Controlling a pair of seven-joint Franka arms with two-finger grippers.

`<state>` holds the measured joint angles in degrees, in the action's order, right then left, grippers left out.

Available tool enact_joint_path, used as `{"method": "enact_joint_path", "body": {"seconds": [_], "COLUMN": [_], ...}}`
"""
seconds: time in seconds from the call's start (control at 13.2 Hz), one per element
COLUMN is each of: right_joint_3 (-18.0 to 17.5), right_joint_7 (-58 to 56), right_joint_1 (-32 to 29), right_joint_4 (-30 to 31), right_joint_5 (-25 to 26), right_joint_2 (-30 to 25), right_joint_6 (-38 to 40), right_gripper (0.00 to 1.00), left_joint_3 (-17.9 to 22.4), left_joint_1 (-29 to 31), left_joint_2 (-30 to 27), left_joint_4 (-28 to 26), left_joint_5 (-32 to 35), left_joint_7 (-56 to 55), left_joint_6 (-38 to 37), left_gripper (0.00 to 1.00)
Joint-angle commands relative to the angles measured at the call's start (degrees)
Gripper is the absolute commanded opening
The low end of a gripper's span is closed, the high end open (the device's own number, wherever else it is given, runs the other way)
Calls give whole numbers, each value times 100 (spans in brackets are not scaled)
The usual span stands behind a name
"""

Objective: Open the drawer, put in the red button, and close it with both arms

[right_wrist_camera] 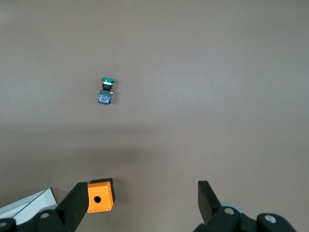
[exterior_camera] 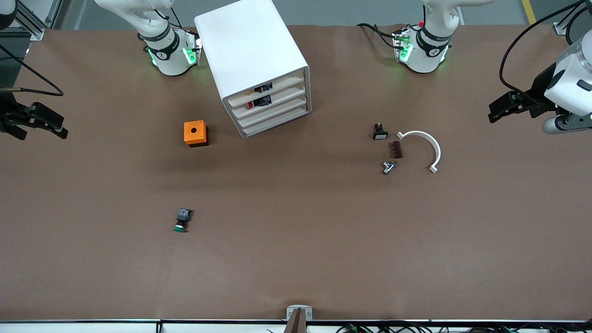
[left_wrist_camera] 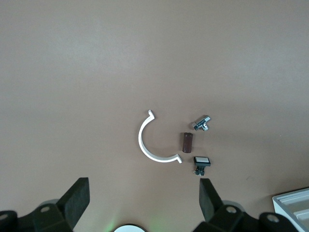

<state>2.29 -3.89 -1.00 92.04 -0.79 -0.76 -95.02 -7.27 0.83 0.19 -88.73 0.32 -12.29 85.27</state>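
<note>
The white cabinet (exterior_camera: pixel 252 51) stands at the robots' side of the table, with all four drawers pushed in. The second highest drawer (exterior_camera: pixel 282 98) shows a small red and dark part, the red button (exterior_camera: pixel 252 104), through its front gap. My left gripper (exterior_camera: pixel 494 110) hangs open and empty in the air over the left arm's end of the table; in the left wrist view (left_wrist_camera: pixel 144 198) its fingers stand wide apart. My right gripper (exterior_camera: pixel 44 133) hangs open and empty over the right arm's end, and also shows in the right wrist view (right_wrist_camera: pixel 140 203).
An orange box with a hole (exterior_camera: pixel 196 133) (right_wrist_camera: pixel 100 195) sits beside the cabinet. A green button (exterior_camera: pixel 181 220) (right_wrist_camera: pixel 105 91) lies nearer the front camera. A white curved piece (exterior_camera: pixel 435 144) (left_wrist_camera: pixel 154 142), a brown block (exterior_camera: pixel 396 150), a metal part (exterior_camera: pixel 388 167) and a small switch (exterior_camera: pixel 379 132) lie toward the left arm's end.
</note>
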Motion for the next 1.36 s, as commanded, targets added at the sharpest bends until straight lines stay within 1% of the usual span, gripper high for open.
{"method": "enact_joint_path", "body": {"seconds": [0.0,0.38,0.6,0.91,1.13,1.21,1.28], "right_joint_3": [-53,-53,-45,-36,-18,-18,-18], "right_joint_7": [11,2,-15,-15,20,11,2], "right_joint_1": [-111,-111,-120,-137,-111,-120,-128], "right_joint_4": [25,34,16,7,7,7,7], "right_joint_5": [-1,-1,-1,-53,-53,-62,-62], "right_joint_2": [-108,-99,-91,-82,-82,-82,-82], "right_joint_6": [10,18,36,18,71,71,80], "right_gripper": [100,100,100,100,100,99,94], "left_joint_3": [-11,-11,-20,-29,-73,-81,-90], "left_joint_1": [40,49,180,181,128,119,119], "left_joint_2": [25,60,-27,-229,-151,-142,-142], "left_joint_4": [154,224,110,-171,-75,-75,-75], "left_joint_5": [20,20,20,81,204,240,240], "left_joint_7": [95,121,148,139,148,148,130], "left_joint_6": [-125,-125,-142,24,86,86,78], "left_gripper": [100,100,100,100,100,100,100]}}
